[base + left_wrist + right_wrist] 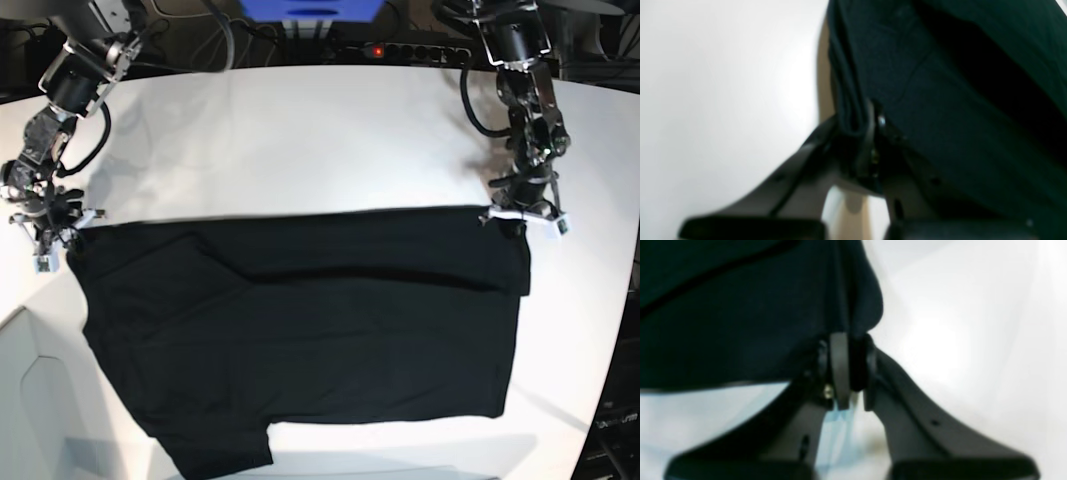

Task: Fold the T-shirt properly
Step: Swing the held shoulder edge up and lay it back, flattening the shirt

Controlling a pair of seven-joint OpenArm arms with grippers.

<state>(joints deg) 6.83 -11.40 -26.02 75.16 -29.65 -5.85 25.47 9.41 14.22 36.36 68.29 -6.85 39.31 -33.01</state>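
Fingers of the left gripper (522, 212) and right gripper (55, 235) pinch the far corners of the shirt (300, 330) spread on the bench (300, 130); lift evenly, keeping that edge taut.

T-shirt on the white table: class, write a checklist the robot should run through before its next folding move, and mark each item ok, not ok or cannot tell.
1. Left gripper shut on the T-shirt edge: ok.
2. Right gripper shut on the T-shirt edge: ok.
3. Both grips at the two far corners: ok.
4. Far edge straight between the grips: ok.
5. Cloth flat, no creases: not ok, a ridge runs across.
6. Whole T-shirt on the table: cannot tell, near sleeve reaches the picture edge.
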